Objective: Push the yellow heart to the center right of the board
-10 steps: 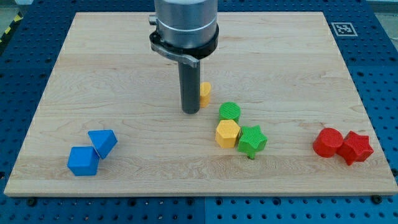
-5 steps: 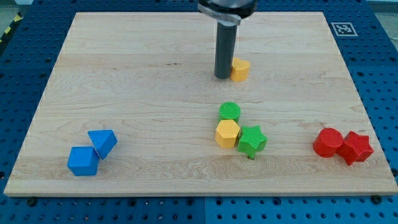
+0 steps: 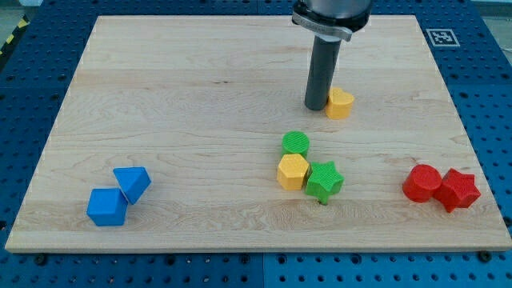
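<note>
Camera view: the arm's upper part is running off the view's top, and the rod is covering the yellow heart's left edge. My tip, gripping nothing, is pressing against the heart's left side, right of the board's centre.

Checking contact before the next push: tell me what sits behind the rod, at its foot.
The yellow heart sits beside my tip, on the view's right, apparently touching. The rod covers the heart's left edge, so the exact contact point cannot be seen. Otherwise only bare board shows around it.
</note>
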`<state>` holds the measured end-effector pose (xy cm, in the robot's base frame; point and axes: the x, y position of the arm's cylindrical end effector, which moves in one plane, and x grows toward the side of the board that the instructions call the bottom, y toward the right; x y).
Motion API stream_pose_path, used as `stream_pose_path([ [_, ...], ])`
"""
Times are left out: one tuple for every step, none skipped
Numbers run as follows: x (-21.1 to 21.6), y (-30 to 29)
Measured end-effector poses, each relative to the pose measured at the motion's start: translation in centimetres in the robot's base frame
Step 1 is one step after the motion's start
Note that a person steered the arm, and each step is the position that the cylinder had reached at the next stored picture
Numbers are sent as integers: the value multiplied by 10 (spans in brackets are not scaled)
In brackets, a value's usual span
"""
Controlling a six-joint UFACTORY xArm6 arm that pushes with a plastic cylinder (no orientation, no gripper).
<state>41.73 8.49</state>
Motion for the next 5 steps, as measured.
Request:
stream_pose_path([
  [4,4],
  [4,27],
  [2,60],
  [-8,88],
  [-19,111],
])
